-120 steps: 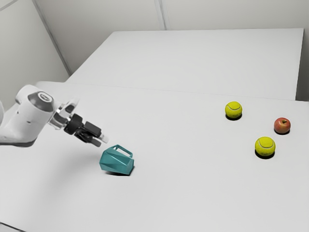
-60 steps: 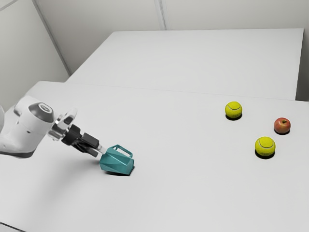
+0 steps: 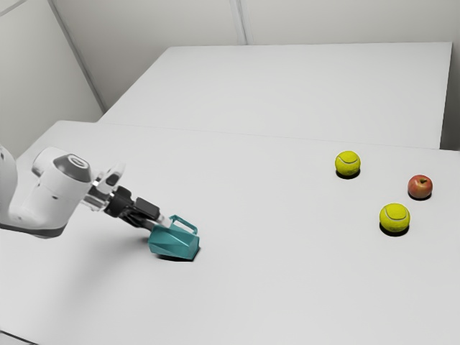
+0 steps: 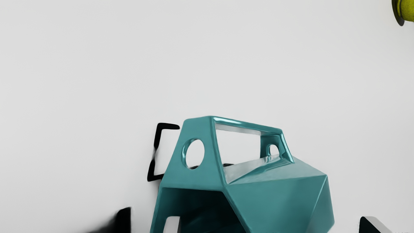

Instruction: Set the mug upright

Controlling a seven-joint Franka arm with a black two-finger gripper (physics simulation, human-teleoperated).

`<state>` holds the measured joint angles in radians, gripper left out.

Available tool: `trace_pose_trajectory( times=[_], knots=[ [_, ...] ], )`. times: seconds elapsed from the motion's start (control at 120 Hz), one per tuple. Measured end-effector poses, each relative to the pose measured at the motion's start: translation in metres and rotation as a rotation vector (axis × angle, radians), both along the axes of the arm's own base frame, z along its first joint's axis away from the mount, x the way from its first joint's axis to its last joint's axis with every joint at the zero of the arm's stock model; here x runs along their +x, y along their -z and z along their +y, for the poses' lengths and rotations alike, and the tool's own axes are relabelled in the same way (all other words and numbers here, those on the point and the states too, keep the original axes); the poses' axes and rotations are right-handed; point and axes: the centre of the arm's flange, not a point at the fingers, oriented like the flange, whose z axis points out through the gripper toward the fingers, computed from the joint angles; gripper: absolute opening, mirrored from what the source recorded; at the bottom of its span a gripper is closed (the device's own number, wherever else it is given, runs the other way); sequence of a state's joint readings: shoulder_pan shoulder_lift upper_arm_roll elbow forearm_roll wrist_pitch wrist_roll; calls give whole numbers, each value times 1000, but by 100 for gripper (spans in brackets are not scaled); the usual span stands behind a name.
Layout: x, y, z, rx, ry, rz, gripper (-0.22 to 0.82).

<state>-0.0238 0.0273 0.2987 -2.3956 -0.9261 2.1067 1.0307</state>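
Currently, a teal, many-sided mug (image 3: 175,241) lies on its side on a pale surface (image 3: 287,287), toward the exterior view's left and well in from the surface's far edge. The black claw (image 3: 159,225) on the white arm (image 3: 61,183) is right at the mug's mouth (image 4: 203,204). The mug's long axis runs away from the claw, from the mouth to the base (image 3: 192,247), which points toward the exterior view's right. The handle (image 4: 197,127) rises from the upper side of the body.

The claw is open, its fingers wide apart: one finger (image 4: 172,225) shows against the dark mouth, while the other finger (image 4: 373,225) stands out past the mug's outer side. One wall of the mug seems to lie between them, with no grip on it. The coming move likely turns on this: closing on that wall, then raising the mouth end so that the base swings down flat. A shallow hold could let the mug slip or roll.

How deep the first finger reaches is hard to make out, and the mug's lower part is cut off by the wrist view's edge. The inside is mostly in shadow. Well apart, toward the exterior view's right, are a tennis ball (image 3: 348,163) farther back, a second tennis ball (image 3: 394,218) closer to the camera, and a red apple (image 3: 420,187).
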Motion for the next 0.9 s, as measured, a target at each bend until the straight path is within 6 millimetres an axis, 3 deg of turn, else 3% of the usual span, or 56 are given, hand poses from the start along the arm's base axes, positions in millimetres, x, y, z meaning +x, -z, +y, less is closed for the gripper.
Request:
trace_pose_trajectory(
  times=[0.2,0.492,0.767,0.9],
  knots=[
    [0,7,-20,-19,26,13,56],
    [-1,9,-12,-15,4,12,10],
    [2,5,-15,3,10,-2,-13],
    [7,-6,-22,8,26,-28,-15]
  ],
)
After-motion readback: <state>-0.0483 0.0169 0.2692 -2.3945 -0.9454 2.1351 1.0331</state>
